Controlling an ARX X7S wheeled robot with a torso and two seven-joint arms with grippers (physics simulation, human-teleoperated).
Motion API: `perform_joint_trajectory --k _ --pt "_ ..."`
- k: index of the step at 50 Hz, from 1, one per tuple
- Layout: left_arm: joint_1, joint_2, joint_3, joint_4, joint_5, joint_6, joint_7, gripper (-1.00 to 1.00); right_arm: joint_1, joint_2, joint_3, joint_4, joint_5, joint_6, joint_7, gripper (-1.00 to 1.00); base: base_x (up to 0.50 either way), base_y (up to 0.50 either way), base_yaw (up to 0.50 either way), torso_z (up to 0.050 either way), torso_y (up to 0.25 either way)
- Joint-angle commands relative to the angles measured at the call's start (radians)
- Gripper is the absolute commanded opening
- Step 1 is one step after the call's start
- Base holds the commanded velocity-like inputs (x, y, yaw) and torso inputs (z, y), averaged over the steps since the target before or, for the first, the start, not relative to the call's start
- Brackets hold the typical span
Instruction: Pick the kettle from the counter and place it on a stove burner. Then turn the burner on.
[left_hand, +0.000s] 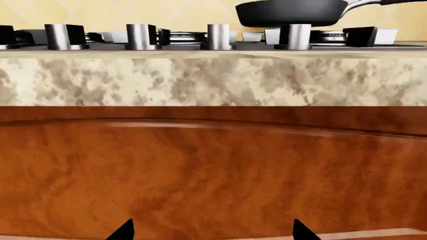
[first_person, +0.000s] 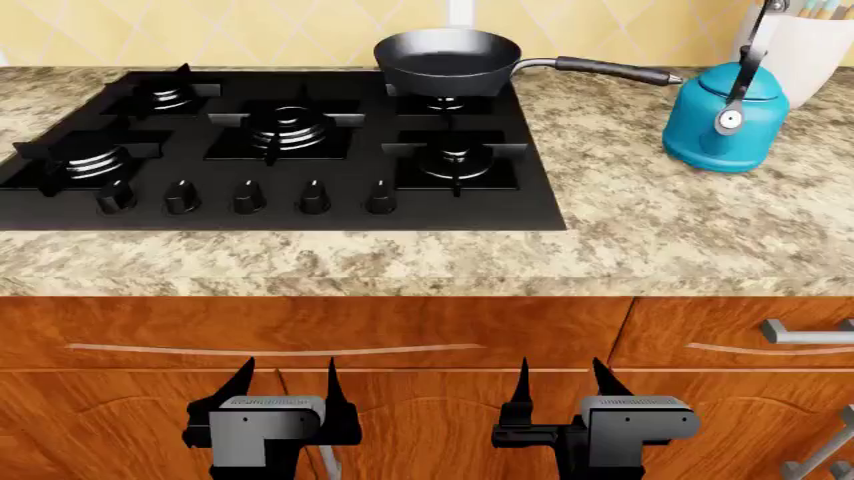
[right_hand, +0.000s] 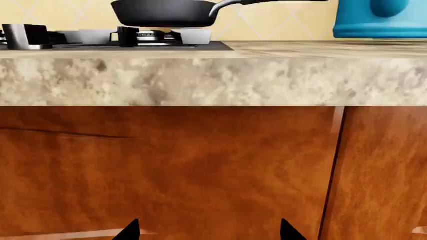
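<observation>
Both end effectors, left (first_person: 283, 385) and right (first_person: 558, 385), hang open and empty at lower frame, the kettle (first_person: 725, 118) upper right on the table (first_person: 641, 215); its tall handle risks tipping it when reached.

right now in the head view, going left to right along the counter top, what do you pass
cooktop → row of five black knobs → small front burner → bare granite counter → kettle
</observation>
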Motion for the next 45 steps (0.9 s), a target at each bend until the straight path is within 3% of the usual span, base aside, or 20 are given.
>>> perform_joint_trajectory --k 1,13,45 --pt "0.000 -0.015 0.021 0.004 -0.011 -0.006 -0.021 1.00 0.005 0.017 -0.022 0.005 0.001 0.009 0.027 1.00 0.00 0.00 0.00 0.000 0.000" --pt "0.000 -0.050 0.066 0.010 -0.040 -0.013 -0.057 1.00 0.011 0.048 -0.053 0.009 0.033 0.022 0.069 1.00 0.00 -0.02 0.00 0.000 0.000" --pt "-0.012 -0.087 0.107 -0.005 -0.074 -0.008 -0.123 1.00 0.014 0.086 -0.096 0.018 0.086 0.004 0.118 1.00 0.00 -0.43 0.00 0.000 0.000"
